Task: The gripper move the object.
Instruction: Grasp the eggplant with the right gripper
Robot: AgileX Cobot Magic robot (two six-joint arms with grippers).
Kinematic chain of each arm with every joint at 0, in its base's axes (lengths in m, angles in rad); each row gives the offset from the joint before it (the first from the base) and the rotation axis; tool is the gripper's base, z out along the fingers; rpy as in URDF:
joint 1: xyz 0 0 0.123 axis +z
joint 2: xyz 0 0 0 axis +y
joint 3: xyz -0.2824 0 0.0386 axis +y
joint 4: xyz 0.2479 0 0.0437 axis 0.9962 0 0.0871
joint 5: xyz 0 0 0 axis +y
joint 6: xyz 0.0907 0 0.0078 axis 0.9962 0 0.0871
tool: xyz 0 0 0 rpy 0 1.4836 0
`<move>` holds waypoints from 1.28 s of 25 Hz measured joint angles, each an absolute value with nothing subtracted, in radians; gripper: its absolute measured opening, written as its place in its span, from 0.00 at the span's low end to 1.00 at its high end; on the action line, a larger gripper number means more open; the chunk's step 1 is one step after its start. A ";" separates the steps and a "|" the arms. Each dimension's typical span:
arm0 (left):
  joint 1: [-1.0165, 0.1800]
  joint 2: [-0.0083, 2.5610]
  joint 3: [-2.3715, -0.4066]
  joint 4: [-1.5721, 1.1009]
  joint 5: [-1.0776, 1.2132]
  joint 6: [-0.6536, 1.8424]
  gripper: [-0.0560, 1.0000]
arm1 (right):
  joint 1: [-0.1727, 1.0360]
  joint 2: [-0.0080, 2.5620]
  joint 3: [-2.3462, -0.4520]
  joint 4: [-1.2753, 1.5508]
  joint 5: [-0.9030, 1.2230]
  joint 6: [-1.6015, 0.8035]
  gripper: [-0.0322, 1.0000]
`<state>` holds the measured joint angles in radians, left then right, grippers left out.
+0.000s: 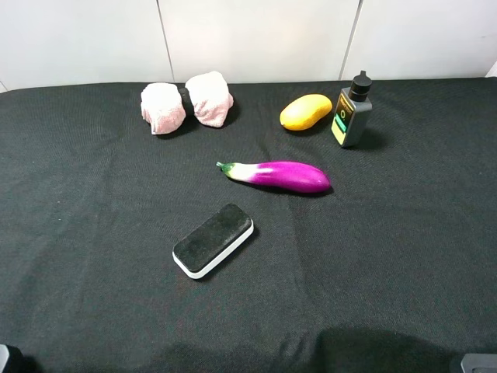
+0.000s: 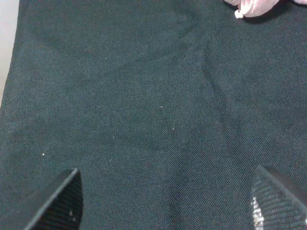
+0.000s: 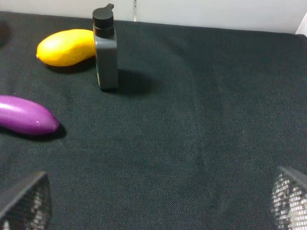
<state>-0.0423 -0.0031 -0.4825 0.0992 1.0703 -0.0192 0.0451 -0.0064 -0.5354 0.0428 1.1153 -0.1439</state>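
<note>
Purple eggplant (image 1: pixel 283 176) lies near an upright grey bottle (image 1: pixel 351 118), contents indiscernible.

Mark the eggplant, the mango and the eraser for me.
eggplant (image 1: pixel 283 176), high view, middle of purple body.
mango (image 1: pixel 306 111), high view, centre of yellow skin.
eraser (image 1: pixel 211 237), high view, middle of black top.

Glossy purple eggplant (image 1: pixel 278 176), lying flat, stem leftward

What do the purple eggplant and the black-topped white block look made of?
Glossy purple eggplant with green stem: probably smooth plastic or rubber, given the bright highlights along it. White block with black top: matte, felt-like top without shine; base looks like smooth plastic.
</note>
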 joint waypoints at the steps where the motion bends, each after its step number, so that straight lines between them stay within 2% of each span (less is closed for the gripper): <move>1: -0.042 -0.003 -0.483 0.099 1.070 -0.019 0.72 | 0.045 -0.006 -0.535 0.044 1.114 -0.144 0.70; 28: -0.042 -0.003 -0.483 0.099 1.070 -0.019 0.72 | 0.045 -0.006 -0.535 0.100 1.086 -0.143 0.70; 32: -0.042 -0.003 -0.483 0.099 1.070 -0.019 0.72 | 0.045 0.056 -0.535 0.118 1.086 -0.146 0.70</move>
<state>-0.0423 -0.0031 -0.4825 0.0992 1.0703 -0.0192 0.0451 0.0565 -0.5354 0.1183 1.0858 -0.1464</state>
